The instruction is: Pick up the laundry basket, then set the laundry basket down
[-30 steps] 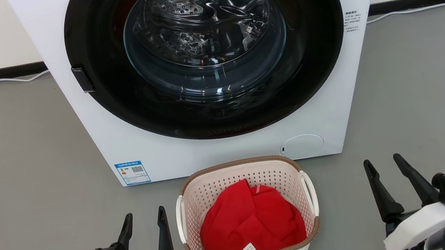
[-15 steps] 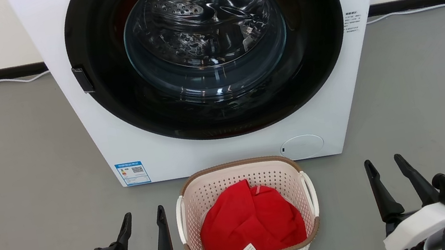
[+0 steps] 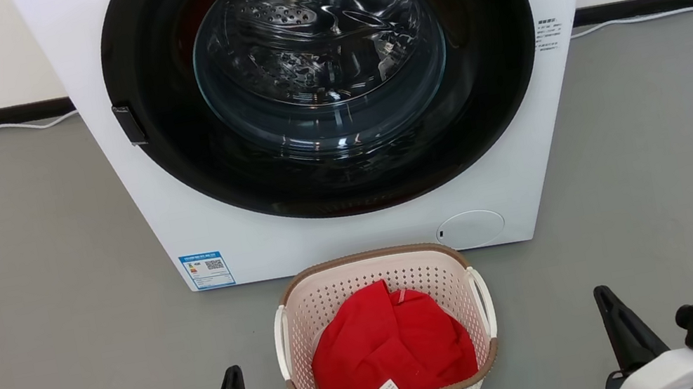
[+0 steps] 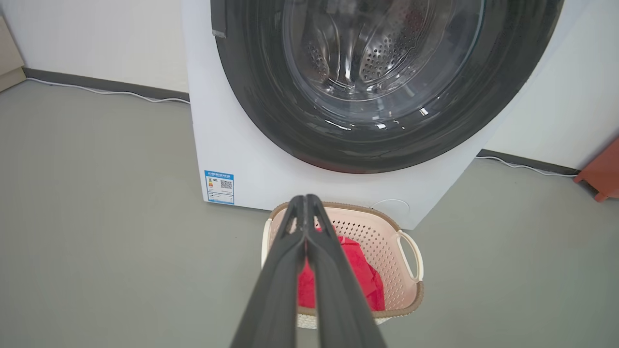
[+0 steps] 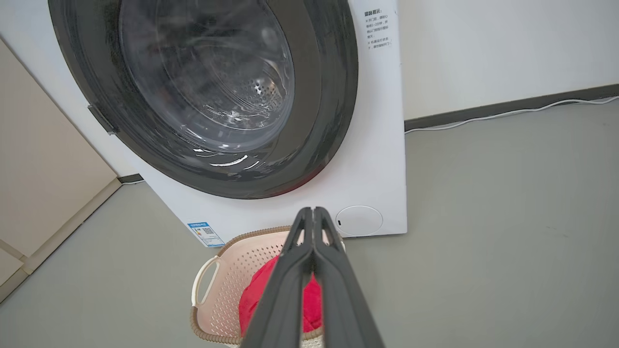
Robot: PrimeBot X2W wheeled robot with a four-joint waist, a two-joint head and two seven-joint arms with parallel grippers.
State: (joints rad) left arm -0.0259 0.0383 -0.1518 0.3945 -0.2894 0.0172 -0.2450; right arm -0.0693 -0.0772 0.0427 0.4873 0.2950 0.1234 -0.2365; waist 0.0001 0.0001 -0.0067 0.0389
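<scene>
1. Where the left wrist view looks along its own fingers, the left gripper [image 4: 305, 199] has its two dark fingers pressed together at the tips, with nothing between them. In the head view the left gripper [image 3: 232, 373] shows as a single dark point at the lower left, near the basket's left side but apart from it.
2. The right gripper [image 5: 313, 210] is likewise fully closed and empty. In the head view the right gripper [image 3: 598, 292] stands at the lower right over the grey floor [image 3: 12, 282], farther from the basket than the left one.
3. The laundry basket [image 3: 371, 255] sits upright on the floor, mouth upward, just in front of the white washer [image 3: 516, 186] and below its round door, between the two grippers. Neither gripper touches it.
4. Its two white loop handles lie on its left [image 3: 281, 343] and right [image 3: 484, 302] sides, so the handle-to-handle line runs parallel to the washer front. The rim reads slightly wider across than deep, but foreshortening leaves the long axis uncertain.
5. A red garment [image 3: 391, 343] with a small white tag fills the basket's floor.
</scene>
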